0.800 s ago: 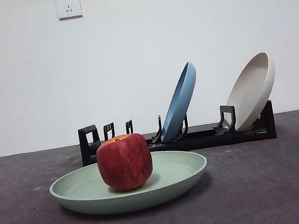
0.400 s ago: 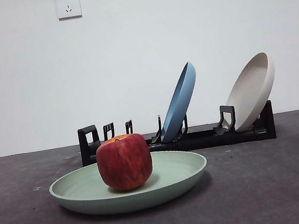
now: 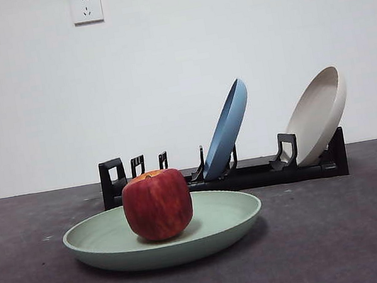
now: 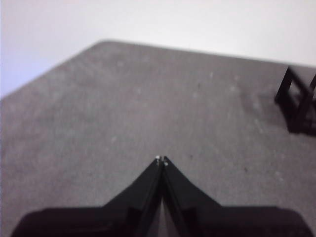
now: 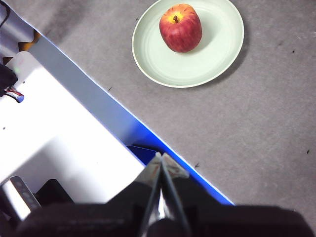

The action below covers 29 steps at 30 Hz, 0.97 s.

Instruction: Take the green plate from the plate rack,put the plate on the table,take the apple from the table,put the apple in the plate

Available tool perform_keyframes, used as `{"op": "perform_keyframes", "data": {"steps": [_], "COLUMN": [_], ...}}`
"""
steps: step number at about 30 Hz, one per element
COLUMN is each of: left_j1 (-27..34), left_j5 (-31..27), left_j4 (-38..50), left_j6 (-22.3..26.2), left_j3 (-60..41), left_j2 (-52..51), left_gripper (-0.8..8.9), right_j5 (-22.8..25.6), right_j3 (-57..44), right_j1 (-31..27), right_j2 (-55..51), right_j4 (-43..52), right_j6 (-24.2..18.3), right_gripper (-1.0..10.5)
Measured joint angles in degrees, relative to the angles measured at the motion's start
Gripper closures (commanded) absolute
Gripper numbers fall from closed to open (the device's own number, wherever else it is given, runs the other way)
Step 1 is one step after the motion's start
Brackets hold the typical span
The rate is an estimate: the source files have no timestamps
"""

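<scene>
A plain white wall (image 3: 177,71) stands behind a dark grey table (image 3: 346,231), with two wall sockets (image 3: 86,7) high up on it. The table looks rough and a bit spotty.

The green plate (image 3: 217,230) lies flat on the table, near the front and a little to the left. The apple (image 3: 157,204) sits in the plate, upright, just left of the plate's middle. It is dark red with a yellow-orange patch on top by the stem. Seen from above in the right wrist view, the apple (image 5: 180,27) rests inside the green plate (image 5: 207,64), with pale green showing all around it.

Farther back stands the long black plate rack (image 3: 251,174). A blue plate (image 3: 228,128) leans in the middle part of the rack, tilted to the right. A cream-white plate (image 3: 321,115) leans at the right end, tilted the same way. The pegs at the left end of the rack hold no plate.

The left gripper (image 4: 161,160) hangs over bare table, and its two black jaws are pressed together at the tips. One end of the plate rack (image 4: 298,103) shows at the edge of that view.

The right gripper (image 5: 160,157) is well apart from the plate and apple. Its jaws are pressed together too, holding nothing. It hangs above the table's edge, where a white board (image 5: 59,133) with a blue rim lies.
</scene>
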Motion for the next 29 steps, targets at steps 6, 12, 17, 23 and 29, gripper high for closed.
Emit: {"op": "perform_keyframes", "data": {"steps": [6, 12, 17, 23, 29], "left_j1": [0.0, 0.0, 0.0, 0.0, 0.0], "left_j5": [2.69, 4.04, 4.02, 4.04, 4.04], "left_j4": [-0.2, -0.31, -0.31, -0.31, -0.31], "left_j6": [-0.57, -0.94, -0.94, -0.94, -0.94], "left_j3": [0.0, 0.0, 0.0, 0.0, 0.0], "left_j2": [-0.02, 0.0, -0.02, 0.0, 0.0], "left_gripper": [8.16, 8.16, 8.16, 8.16, 8.16], "right_j5": [0.0, 0.02, 0.0, 0.02, 0.02], "right_j3": [0.0, 0.0, 0.0, 0.0, 0.0], "right_j1": [0.0, 0.0, 0.0, 0.02, 0.02], "right_j2": [0.0, 0.02, 0.0, 0.0, 0.0], "right_j4": [-0.02, 0.0, -0.02, 0.0, -0.02], "right_j6": [0.0, 0.0, 0.0, 0.0, 0.0], "right_gripper": [9.5, 9.5, 9.5, 9.5, 9.5]}}
